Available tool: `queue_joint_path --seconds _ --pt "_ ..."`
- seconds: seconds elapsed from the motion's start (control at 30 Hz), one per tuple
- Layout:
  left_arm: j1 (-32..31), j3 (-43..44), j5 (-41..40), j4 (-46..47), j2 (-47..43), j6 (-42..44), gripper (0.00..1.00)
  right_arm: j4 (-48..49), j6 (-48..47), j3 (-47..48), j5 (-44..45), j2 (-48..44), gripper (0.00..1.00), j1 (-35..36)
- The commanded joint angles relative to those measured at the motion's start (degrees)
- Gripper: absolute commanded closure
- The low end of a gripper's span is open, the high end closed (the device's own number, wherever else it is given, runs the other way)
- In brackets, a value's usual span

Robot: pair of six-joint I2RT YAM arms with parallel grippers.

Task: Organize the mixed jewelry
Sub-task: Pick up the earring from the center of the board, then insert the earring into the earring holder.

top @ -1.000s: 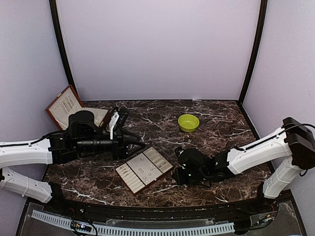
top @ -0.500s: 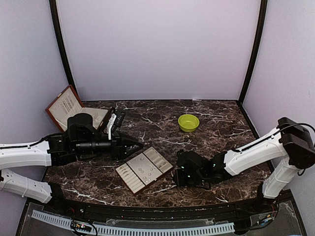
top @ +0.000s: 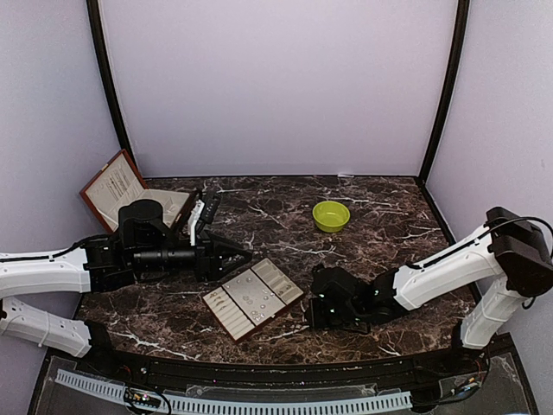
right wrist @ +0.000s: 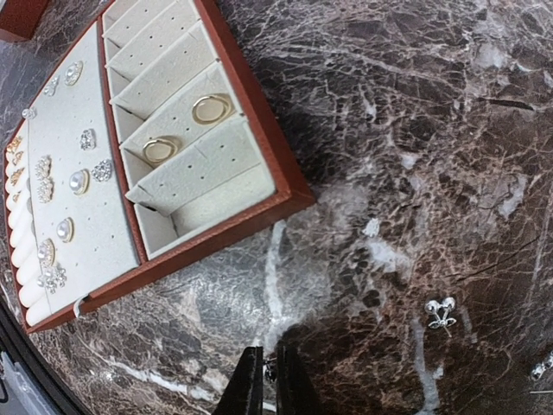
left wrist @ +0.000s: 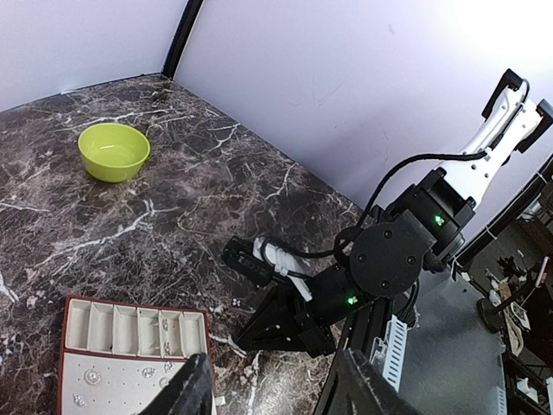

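Observation:
The cream compartment tray (top: 226,315) (right wrist: 289,192) lies on the marble and holds mixed jewelry: two gold rings (right wrist: 211,108) in its slots and several pearl and crystal studs (right wrist: 79,181) on its flat pad. A loose silvery stud (right wrist: 440,313) lies on the table to the right, and another (right wrist: 540,370) sits at the view's edge. My right gripper (right wrist: 270,373) (top: 313,311) is down at the table just off the tray's corner, shut on a tiny earring. My left gripper (left wrist: 276,391) (top: 246,255) hovers open above the tray's far side, holding nothing.
A lime-green bowl (top: 331,215) (left wrist: 113,151) stands at the back right of centre. A reddish-brown box (top: 112,186) stands open at the back left, behind the left arm. Purple walls close in the table on three sides.
The right gripper's fingers have closed in on the tiny earring at the table. The left arm drew back slightly at first, then held still.

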Motion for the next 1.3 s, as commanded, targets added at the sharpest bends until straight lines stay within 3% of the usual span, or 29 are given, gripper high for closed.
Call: queue_joint_path --seconds 0.0,0.5,0.73,0.9,1.17,1.27 --pt "-0.17 -0.55 0.39 1.23 -0.3 -0.16 0.48 1.64 0.4 -0.36 0.03 0.98 0.93 -0.08" --pt "-0.22 -0.64 0.88 0.61 -2.13 -1.88 0.48 3.6 1.8 -1.39 -0.63 -2.21 1.0 -0.32" --pt "-0.19 -0.35 0.83 -2.49 -4.15 -3.34 0.49 14.06 5.25 -7.28 -5.32 -9.39 1.0 -2.54" --pt "0.37 2.24 2.11 -9.2 -3.34 0.13 0.48 19.68 7.97 -9.75 -7.26 -12.94 1.0 -3.37" --pt "12.16 3.63 15.02 -12.28 -1.13 1.98 0.48 35.27 14.94 -12.81 -9.54 -11.32 1.0 -3.19" --pt "13.35 4.28 16.1 -13.0 -0.54 4.71 0.48 38.58 16.65 -12.39 -9.55 -9.61 1.0 -2.84"
